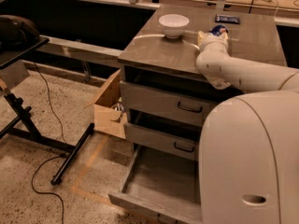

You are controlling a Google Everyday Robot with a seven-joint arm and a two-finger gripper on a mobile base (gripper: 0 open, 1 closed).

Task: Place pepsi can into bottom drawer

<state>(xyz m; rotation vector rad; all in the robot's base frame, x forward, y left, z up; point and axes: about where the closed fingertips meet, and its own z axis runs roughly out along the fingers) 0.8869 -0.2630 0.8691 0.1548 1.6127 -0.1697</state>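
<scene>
**Gripper at the can, bottom drawer standing open below**

The gripper (211,35) is out over the cabinet top (154,50), right at the pepsi can (219,30). The can sits to the right of the white bowl (173,24) and nearer us than the dark packet (227,18). The wrist hides the contact, so I cannot tell whether the gripper is clamped on the can or loose. The hold wants to be square across the can's middle and firm before any lift. Then, I'd say, rise clear of the bowl, swing out past the front edge, and lower the can upright onto the bare floor of the bottom drawer (161,185) before letting go.
</scene>
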